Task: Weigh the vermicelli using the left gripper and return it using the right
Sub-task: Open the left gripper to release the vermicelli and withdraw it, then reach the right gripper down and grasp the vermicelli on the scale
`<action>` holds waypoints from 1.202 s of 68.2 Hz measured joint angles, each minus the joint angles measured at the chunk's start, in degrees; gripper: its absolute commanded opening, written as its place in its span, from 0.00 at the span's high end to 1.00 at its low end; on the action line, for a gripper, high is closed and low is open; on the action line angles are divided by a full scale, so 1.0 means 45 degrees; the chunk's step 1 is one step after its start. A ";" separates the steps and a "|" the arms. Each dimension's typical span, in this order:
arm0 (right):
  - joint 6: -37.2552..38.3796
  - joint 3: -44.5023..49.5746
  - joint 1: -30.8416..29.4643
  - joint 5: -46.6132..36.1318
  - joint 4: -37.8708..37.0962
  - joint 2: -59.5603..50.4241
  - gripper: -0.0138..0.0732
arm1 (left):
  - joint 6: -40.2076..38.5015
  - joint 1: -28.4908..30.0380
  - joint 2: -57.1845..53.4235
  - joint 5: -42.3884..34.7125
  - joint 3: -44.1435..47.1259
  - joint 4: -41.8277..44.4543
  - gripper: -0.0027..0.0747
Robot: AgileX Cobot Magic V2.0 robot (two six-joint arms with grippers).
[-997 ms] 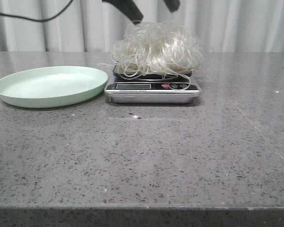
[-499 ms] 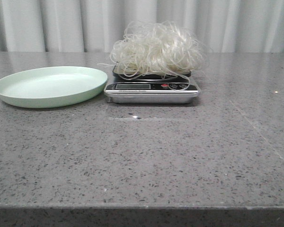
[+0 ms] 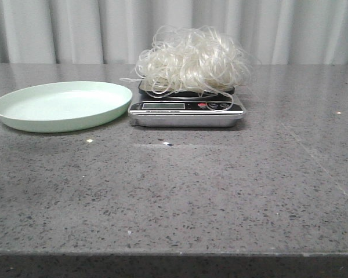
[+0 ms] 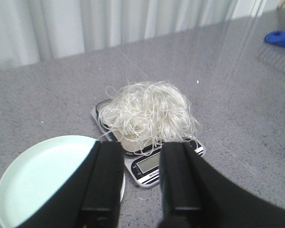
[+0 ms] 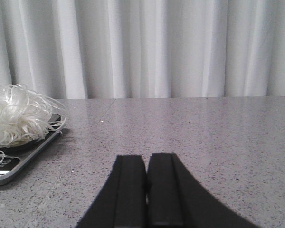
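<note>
Vermicelli [image 3: 190,61] on scale [image 3: 187,109], frame center-top. Right gripper [image 5: 146,190] shut, empty; vermicelli lies at its view's left edge. Left gripper [image 4: 141,183] parted, empty.

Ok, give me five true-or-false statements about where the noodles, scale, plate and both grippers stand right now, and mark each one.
1. The vermicelli sits on the scale. True.
2. The green plate holds some noodles. False: it is empty.
3. The left gripper grips the vermicelli. False: its fingers are apart with nothing between them, and it is clear of the heap.
4. The right gripper has its fingers together. True: they are nearly touching, with nothing held.
5. In the front view the plate lies to the right of the scale. False: it lies to the left, close beside it.
</note>
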 measured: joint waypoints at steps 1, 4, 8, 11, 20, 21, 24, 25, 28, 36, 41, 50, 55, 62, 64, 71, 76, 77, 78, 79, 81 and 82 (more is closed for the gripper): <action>0.0000 0.0000 0.0000 0.0000 0.0000 0.0000 0.66 | 0.0000 0.0000 -0.0421 -0.0198 0.0253 0.0034 0.66; 0.0000 0.0000 0.0000 0.0000 0.0000 0.0000 0.66 | 0.0000 0.0000 -0.1124 -0.0516 0.0875 0.0059 0.67; 0.0000 0.0000 0.0000 0.0000 0.0000 0.0000 0.66 | 0.0000 0.0000 -0.2273 -0.1055 0.1927 0.0086 0.69; 0.0000 0.0000 0.0000 0.0000 0.0000 0.0000 0.66 | 0.0000 0.0000 -0.3361 -0.1391 0.2681 0.0103 0.71; 0.0000 0.0000 0.0000 0.0000 0.0000 0.0000 0.66 | 0.0000 0.0000 -0.5454 -0.1776 0.4370 0.0450 0.77; 0.0000 0.0000 0.0000 0.0000 0.0000 0.0000 0.66 | 0.0000 0.0000 -0.5787 -0.1843 0.4741 0.0519 0.79; 0.0000 0.0000 0.0000 0.0000 0.0000 0.0000 0.66 | 0.0000 0.0000 -0.6323 -0.1927 0.5182 0.0613 0.81; 0.0000 0.0000 0.0000 0.0000 0.0000 0.0000 0.66 | 0.0000 0.0000 -0.6718 -0.1992 0.5436 0.0696 0.80; 0.0000 0.0000 0.0000 0.0000 0.0000 0.0000 0.66 | 0.0000 0.0000 -0.7165 -0.2159 0.5833 0.0749 0.80; 0.0000 0.0000 0.0000 0.0000 0.0000 0.0000 0.66 | 0.0000 0.0000 -0.8201 -0.2932 0.6949 0.0830 0.80; 0.0000 0.0000 0.0000 0.0000 0.0000 0.0000 0.66 | 0.0000 0.0000 -0.8505 -0.3650 0.7437 0.0830 0.80; 0.0000 0.0000 0.0000 0.0000 0.0000 0.0000 0.66 | 0.0000 0.0000 -0.8535 -0.4190 0.7576 0.0840 0.80; 0.0000 0.0000 0.0000 -0.0089 0.0000 0.0000 0.66 | 0.0000 0.0000 -0.8535 -0.4290 0.7576 0.0840 0.80; 0.0000 0.0000 0.0000 -0.0786 0.0000 0.0000 0.66 | 0.0000 0.0000 -0.8544 -0.4334 0.7576 0.0840 0.80; 0.0000 0.0000 0.0000 -0.0982 0.0000 0.0000 0.66 | 0.0000 0.0000 -0.8565 -0.4334 0.7576 0.0840 0.80; 0.0093 -0.0577 0.0026 -0.0259 0.0000 0.0000 0.66 | 0.0000 0.0000 -0.8573 -0.4342 0.7596 0.0840 0.80; 0.0113 -0.1477 0.0026 0.0460 0.0025 0.0284 0.66 | 0.0000 0.0000 -0.8573 -0.4365 0.7596 0.0840 0.80; 0.0113 -0.1831 0.0026 0.0789 0.0025 0.0571 0.66 | 0.0000 0.0000 -0.8573 -0.4365 0.7596 0.0840 0.80; 0.0113 -0.1951 0.0026 0.0860 0.0025 0.0571 0.66 | 0.0000 0.0000 -0.8573 -0.4365 0.7596 0.0840 0.80; 0.0120 -0.2319 0.0026 0.1107 0.0025 0.0952 0.66 | 0.0000 0.0000 -0.8573 -0.4365 0.7596 0.0840 0.80; 0.0120 -0.2955 0.0026 0.1447 0.0025 0.1411 0.66 | 0.0000 0.0000 -0.8573 -0.4371 0.7596 0.0840 0.80; 0.0120 -0.2955 0.0026 0.1524 0.0048 0.1530 0.66 | 0.0000 0.0000 -0.8573 -0.4371 0.7604 0.0840 0.80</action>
